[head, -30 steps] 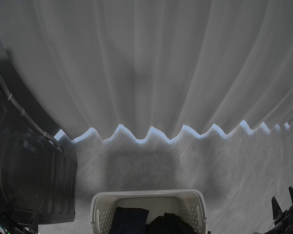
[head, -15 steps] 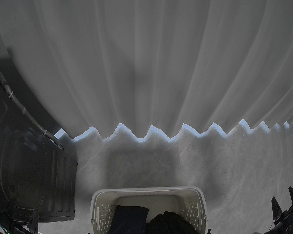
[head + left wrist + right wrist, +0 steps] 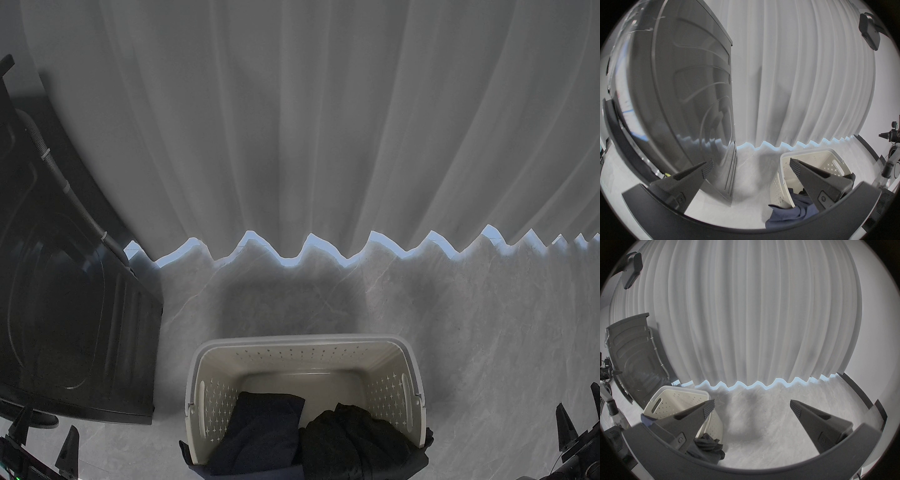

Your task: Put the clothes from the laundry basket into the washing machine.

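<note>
I saw dark clothes (image 3: 262,431) inside the laundry basket (image 3: 306,342); left gripper (image 3: 750,162) and right gripper (image 3: 751,402) flanked it, fingers apart, empty.

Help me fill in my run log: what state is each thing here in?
laundry basket: upright on the floor, partly filled.
dark blue garment: in the basket, edge hanging over the rim.
black garment: bunched in the basket, spilling over the rim.
washing machine: door hidden, cannot tell open or shut.
left gripper: open, empty.
right gripper: open, empty.
curtain: drawn shut.
</note>
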